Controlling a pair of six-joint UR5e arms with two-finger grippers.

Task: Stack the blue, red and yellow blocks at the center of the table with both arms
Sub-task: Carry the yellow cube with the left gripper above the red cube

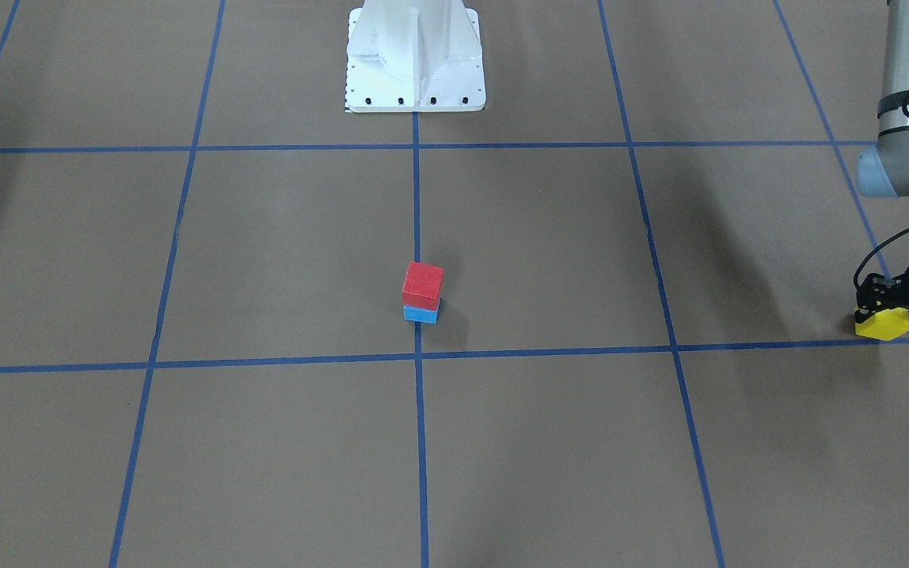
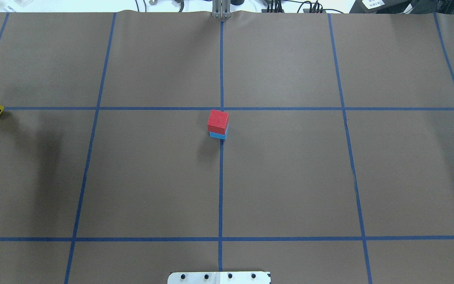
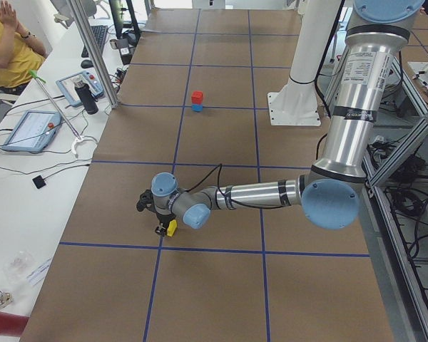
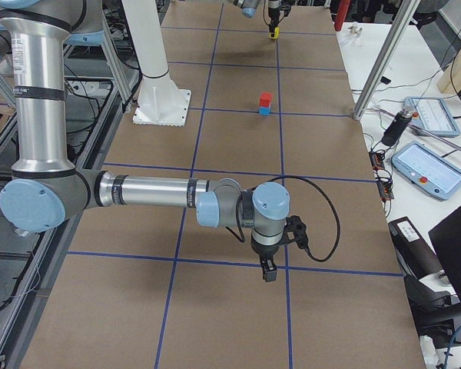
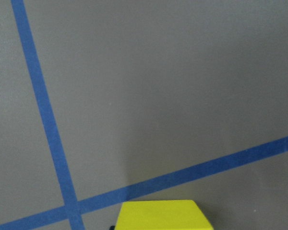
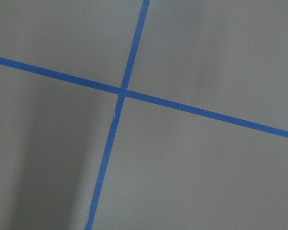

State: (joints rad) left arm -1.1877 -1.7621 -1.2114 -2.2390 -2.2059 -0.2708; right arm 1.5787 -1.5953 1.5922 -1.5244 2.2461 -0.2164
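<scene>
The yellow block [image 1: 883, 325] sits between the fingers of the left gripper [image 1: 885, 317] on the robot's left, well apart from the centre. In the front-facing view black finger parts flank the block on either side, and the fingers look closed against it, gripping it. The left wrist view shows only the block's top face at the bottom edge, with brown table and a crossing of blue tape lines [image 5: 43, 120] beyond. Whether the block rests on the table or hangs just above it, I cannot tell; it is low either way, just beside a tape line.

At the centre the red block [image 1: 423, 285] stands on the blue block [image 1: 420, 315] – the two touching, the red one turned a little so its edges do not quite match the blue one's. The pair sits on the middle tape line, in front of the white robot base [image 1: 415, 55].

The right gripper [image 4: 270, 270] points straight down, well above a tape crossing on the opposite side of the table (it shows only in the right side view). From there I cannot tell whether its fingers are open or closed.
</scene>
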